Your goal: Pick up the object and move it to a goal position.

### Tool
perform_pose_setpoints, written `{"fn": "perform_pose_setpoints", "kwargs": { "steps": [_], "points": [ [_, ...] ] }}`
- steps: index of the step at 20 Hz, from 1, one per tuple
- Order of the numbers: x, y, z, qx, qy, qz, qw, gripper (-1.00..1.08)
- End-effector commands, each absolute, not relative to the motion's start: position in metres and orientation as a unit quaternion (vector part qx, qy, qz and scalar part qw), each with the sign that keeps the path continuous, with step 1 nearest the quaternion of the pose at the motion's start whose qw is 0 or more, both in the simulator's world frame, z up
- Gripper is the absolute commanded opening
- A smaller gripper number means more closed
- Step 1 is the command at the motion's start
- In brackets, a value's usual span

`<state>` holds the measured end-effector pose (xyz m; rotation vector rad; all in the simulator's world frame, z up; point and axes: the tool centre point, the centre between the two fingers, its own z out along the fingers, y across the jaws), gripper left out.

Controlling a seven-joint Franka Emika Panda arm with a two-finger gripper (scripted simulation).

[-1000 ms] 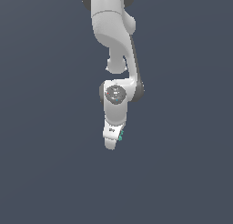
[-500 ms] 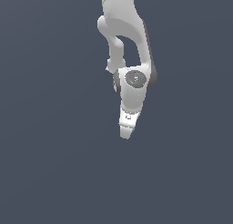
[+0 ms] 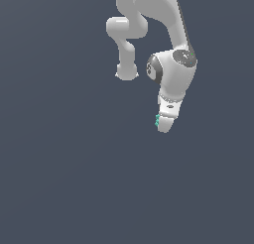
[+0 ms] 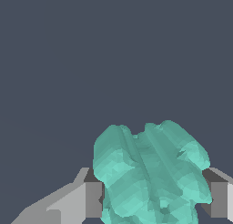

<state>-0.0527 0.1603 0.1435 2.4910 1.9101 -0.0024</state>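
The object (image 4: 150,173) is a teal-green lumpy cluster of knobs. In the wrist view it fills the space between my two grey fingers (image 4: 93,199), which press on it from both sides. In the exterior view only a small teal edge of the object (image 3: 157,121) shows beside the tip of my white gripper (image 3: 162,128). The gripper is shut on the object and holds it up in the air. The white arm (image 3: 171,64) bends down from the top of the exterior view.
A plain dark grey-blue background surrounds the arm in both views. No goal marker, table edge or other object shows.
The arm has swung toward the exterior view's right with the object held in the gripper. The wrist has turned, so the teal object now shows on the gripper's other side.
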Motion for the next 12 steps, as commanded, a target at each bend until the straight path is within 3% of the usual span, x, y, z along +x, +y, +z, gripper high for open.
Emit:
{"fn": "perform_pose_setpoints", "kwargs": {
  "steps": [1,12],
  "points": [
    [-0.064,0.183,0.157,0.794,0.608,-0.001,0.001,-1.0],
    [-0.086,0.233,0.186,0.794,0.608,0.0,0.0,-1.0]
  ]
}}
